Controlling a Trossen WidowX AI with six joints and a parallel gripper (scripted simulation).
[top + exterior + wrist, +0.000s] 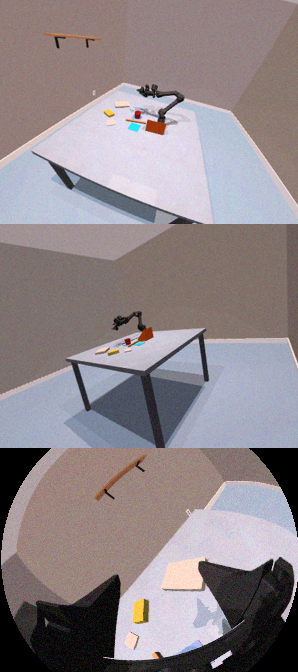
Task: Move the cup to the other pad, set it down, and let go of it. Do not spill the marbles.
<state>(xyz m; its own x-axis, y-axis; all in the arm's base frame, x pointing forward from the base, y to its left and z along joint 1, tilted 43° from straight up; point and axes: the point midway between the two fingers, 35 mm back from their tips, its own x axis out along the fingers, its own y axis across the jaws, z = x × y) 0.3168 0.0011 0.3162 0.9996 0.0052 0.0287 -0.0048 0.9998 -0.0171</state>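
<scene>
The red cup (137,114) stands upright on the table (142,170), in a cluster of small things near the arm's base; the marbles inside it are too small to make out. Just in front of it lies a thin wooden stick (135,121); beyond the stick sits the cyan pad (134,127), and beside that an orange slab (156,127) leans tilted. Farther out lie a yellow block (109,113), a pale tan pad (122,104) and a small cream tile (111,122), all apart from one another.

The arm (171,102) rises from its base, bends at the elbow and reaches out level, well above the table; the gripper (141,91) hangs in the air beyond the cup, touching nothing; its fingers stand wide apart with nothing between them, and in the wrist view the yellow block and tan pad show through the gap.

The table is pale grey on dark legs; the floor (244,394) is light blue with a pale skirting; the walls are dull brown, and one carries a wooden shelf (72,36) on two black brackets.
</scene>
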